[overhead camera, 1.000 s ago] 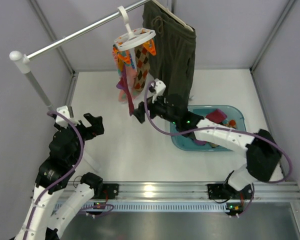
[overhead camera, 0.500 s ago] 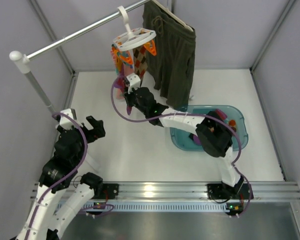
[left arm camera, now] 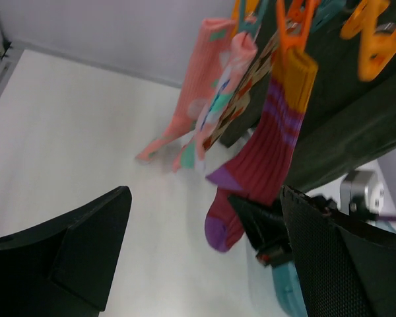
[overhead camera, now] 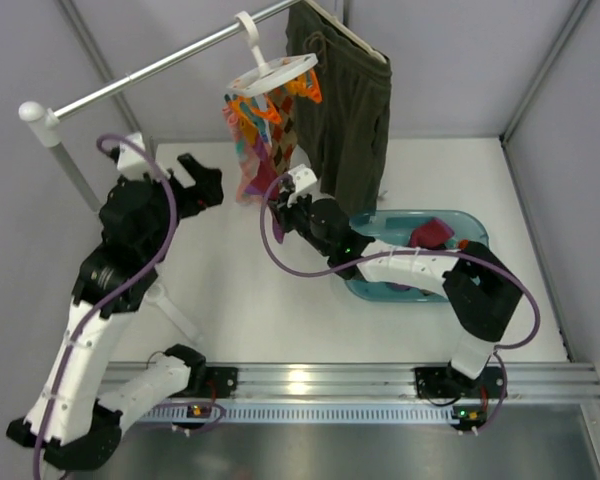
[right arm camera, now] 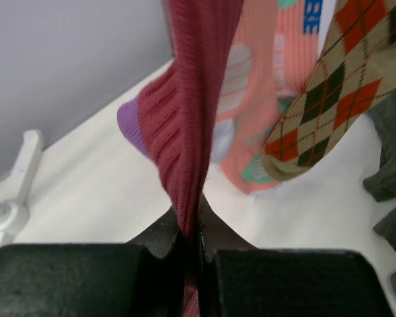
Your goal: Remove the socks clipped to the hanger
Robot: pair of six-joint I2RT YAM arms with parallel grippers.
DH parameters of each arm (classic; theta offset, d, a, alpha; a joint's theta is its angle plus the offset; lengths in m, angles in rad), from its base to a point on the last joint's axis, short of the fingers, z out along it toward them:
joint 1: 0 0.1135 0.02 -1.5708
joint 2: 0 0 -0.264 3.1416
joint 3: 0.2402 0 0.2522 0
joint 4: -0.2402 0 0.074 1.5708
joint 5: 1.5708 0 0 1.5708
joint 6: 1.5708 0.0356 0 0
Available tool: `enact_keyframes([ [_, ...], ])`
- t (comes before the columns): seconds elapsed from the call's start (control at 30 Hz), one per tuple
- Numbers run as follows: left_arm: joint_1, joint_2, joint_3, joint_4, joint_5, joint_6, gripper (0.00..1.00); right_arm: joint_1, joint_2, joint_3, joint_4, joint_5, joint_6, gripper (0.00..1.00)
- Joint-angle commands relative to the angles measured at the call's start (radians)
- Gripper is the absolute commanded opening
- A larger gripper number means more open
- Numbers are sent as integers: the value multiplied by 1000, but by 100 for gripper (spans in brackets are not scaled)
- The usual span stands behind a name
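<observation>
The white ring hanger (overhead camera: 275, 72) hangs by its hook from the rail, tilted, with orange pegs (left arm camera: 297, 26) holding several socks (overhead camera: 260, 150). My right gripper (right arm camera: 193, 231) is shut on the lower part of the maroon sock (right arm camera: 191, 99), which has a purple toe and is still pegged at its orange cuff (left arm camera: 294, 72). A pink sock (right arm camera: 264, 99) and a diamond-pattern sock (right arm camera: 330, 86) hang behind it. My left gripper (left arm camera: 204, 257) is open, raised left of the socks and touching nothing. In the top view the right gripper (overhead camera: 277, 205) sits just under the sock bunch.
Olive-green shorts (overhead camera: 350, 110) hang on a slim hanger right beside the ring hanger. A teal tub (overhead camera: 470, 222) with small items lies on the white table at right. The metal rail (overhead camera: 150, 70) runs from a post at left up to the back.
My right gripper has shut on the maroon sock after reaching in under the hanger. The left arm has risen and swung toward the socks. The ring hanger now tilts.
</observation>
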State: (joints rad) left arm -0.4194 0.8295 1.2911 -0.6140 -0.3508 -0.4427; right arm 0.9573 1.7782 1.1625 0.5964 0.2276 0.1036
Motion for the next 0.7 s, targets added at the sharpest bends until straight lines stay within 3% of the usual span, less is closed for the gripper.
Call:
enact_keyframes([
  [0.0, 4, 173, 137, 129, 41, 25, 97, 12, -102, -32, 65, -49, 22, 0],
  [0.17, 8, 384, 324, 154, 33, 71, 84, 12, -164, -69, 37, -126, 10, 0],
  [0.23, 39, 449, 374, 161, 107, 64, 79, 12, -181, -87, 40, -151, 16, 0],
  [0.4, 117, 537, 433, 200, 182, 65, 73, 12, -209, -96, 33, -221, 24, 0],
  [0.67, 130, 576, 464, 253, 317, 58, 69, 15, -191, -93, 17, -257, 34, 0],
])
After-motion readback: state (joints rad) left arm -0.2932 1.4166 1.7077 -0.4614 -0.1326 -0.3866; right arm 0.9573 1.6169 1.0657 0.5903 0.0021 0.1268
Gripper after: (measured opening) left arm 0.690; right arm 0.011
